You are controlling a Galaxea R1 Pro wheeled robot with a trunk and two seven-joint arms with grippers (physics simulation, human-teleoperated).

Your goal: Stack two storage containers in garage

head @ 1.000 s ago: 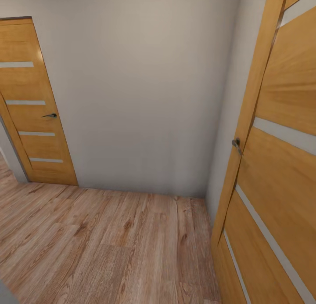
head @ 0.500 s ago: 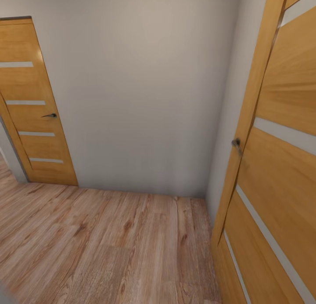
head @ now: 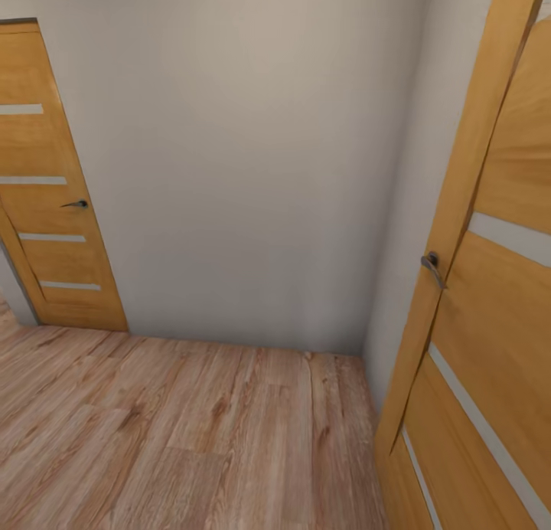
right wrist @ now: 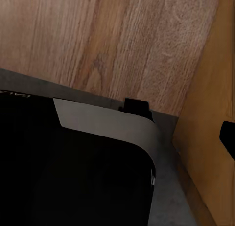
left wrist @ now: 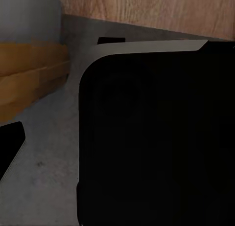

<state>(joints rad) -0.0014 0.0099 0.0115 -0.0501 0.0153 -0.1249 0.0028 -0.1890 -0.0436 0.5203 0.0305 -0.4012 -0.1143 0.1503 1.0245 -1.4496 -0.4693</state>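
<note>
Here the robot is in transit: the head view looks at a plain pale wall (head: 252,155) ahead, with light wood-plank flooring (head: 191,430) below it. A closed wooden door (head: 46,193) with a small lever handle (head: 76,204) stands at the far left, and a second wooden door (head: 490,300) hangs open at the near right, its handle (head: 432,266) jutting toward the passage. The two storage containers are not visible, so I cannot tell where they are. Each wrist view is largely blocked by a dark, rounded part of the robot's own body (left wrist: 156,138), with wood flooring beyond; whether either gripper is open or closed cannot be told. The main risk from here seems to be the open right door: it is close to the robot's side, and a turn or advance cut too tight could clip its edge or handle. The corner ahead also leaves little room.
</note>
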